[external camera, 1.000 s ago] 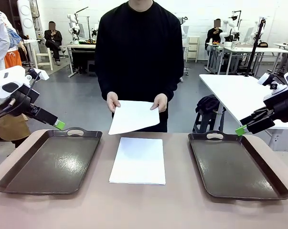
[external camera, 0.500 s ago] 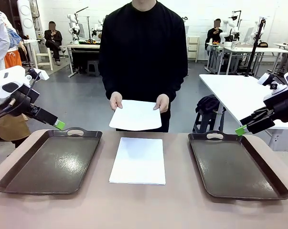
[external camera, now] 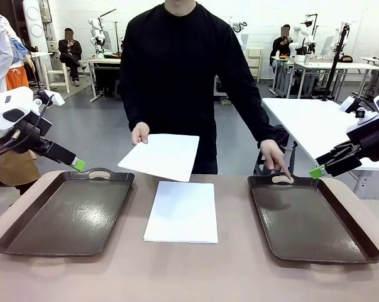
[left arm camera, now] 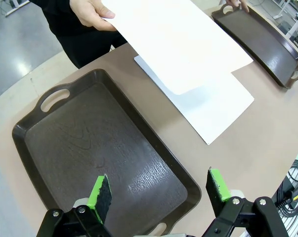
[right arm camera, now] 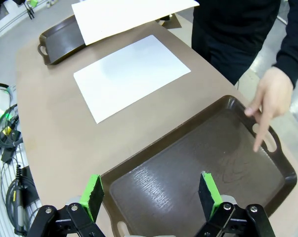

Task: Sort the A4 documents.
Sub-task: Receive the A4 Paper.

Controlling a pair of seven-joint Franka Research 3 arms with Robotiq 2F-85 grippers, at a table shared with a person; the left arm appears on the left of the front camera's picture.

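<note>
Left gripper [left arm camera: 158, 187] and right gripper [right arm camera: 151, 193] both gape, empty. Held sheet [external camera: 161, 155] hangs from the person's hand [external camera: 140, 133]. Flat sheet [external camera: 181, 211] lies between left tray [external camera: 70, 217] and right tray [external camera: 315, 220]. Risk: held sheet sags one-handed, so a pinch misses or creases it.

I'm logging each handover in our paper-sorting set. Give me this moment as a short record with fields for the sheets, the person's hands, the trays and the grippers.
held sheet: in the air, gripped at one edge by one hand
table sheet: lying flat between the two trays
other hand: finger at the far handle of the right tray
left gripper: open, facing the left tray
right gripper: open, facing the right tray
</note>
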